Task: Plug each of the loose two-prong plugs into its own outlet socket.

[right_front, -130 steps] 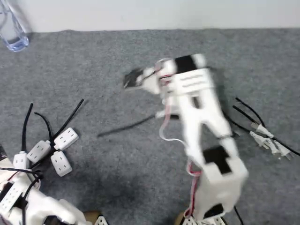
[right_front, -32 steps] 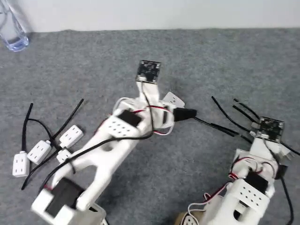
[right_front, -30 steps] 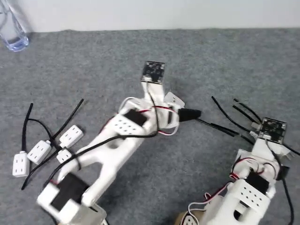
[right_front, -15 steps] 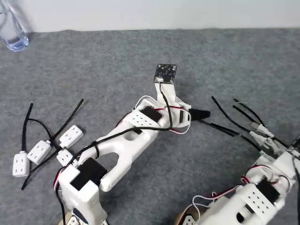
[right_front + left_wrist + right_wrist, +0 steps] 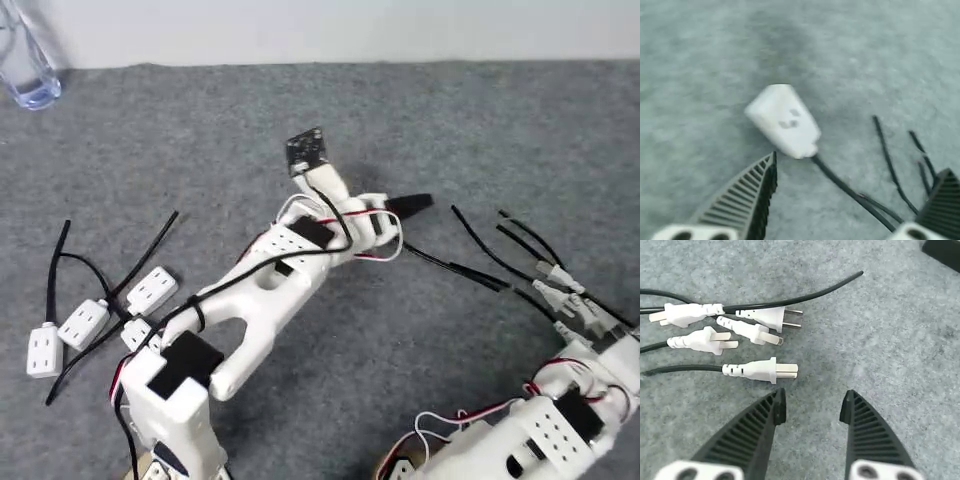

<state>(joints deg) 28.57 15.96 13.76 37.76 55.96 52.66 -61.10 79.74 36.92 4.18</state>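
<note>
Grey carpet [image 5: 200, 130] covers the table up to a pale wall [image 5: 350, 30]. Loose plugs [image 5: 565, 295] lie bunched at the right of the high view, black cords [image 5: 480, 270] trailing from them. Spare sockets [image 5: 100, 320] cluster at the left edge, and one socket [image 5: 782, 120] lies near the centre.

I judge the plugs light and hard-shelled, apt to skid or swing on their limp cords. I'd take the nearest plug [image 5: 757, 371] across its white body behind the prongs, never by the cord or the bare blades. The socket looks just as light and may slide on the pile when pushed, so it wants gripping by its flat sides.

My left pincer [image 5: 858, 167] gapes wide and holds nothing; the socket lies just beyond its tips, untouched as far as I can see. My right pincer [image 5: 815, 397] stands partly open and empty, hovering just short of the nearest plug.
</note>
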